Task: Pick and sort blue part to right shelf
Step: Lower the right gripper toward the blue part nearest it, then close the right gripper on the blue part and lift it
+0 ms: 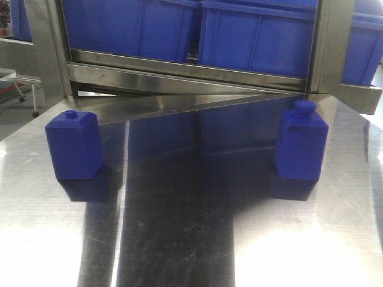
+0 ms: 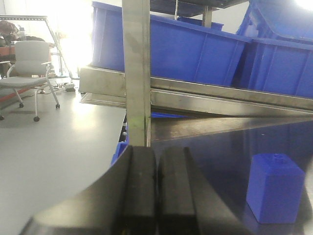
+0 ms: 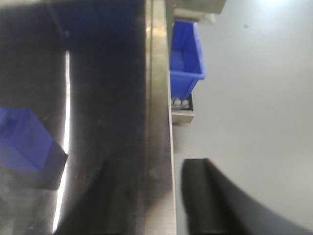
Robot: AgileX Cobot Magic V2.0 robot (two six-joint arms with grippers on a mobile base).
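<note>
Well, the blue part (image 1: 301, 146) stands upright right of centre in the front view, on the steel counter (image 1: 191, 239). It sits near the right shelf (image 1: 179, 75) rail and well apart from the knob-topped block (image 1: 73, 149) at left. It looks like solid hard plastic: light, stiff, probably slick, unlikely to break. Best bet is squeezing the flat side walls below the sloped shoulders, not the small cap. Left pincer (image 2: 157, 161) has its pads pressed together, holding nothing. Right pincer (image 3: 145, 171) looks spread wide over the counter edge, empty too. No brand, label or writing is readable anywhere, blue bins (image 1: 257, 36) included.
</note>
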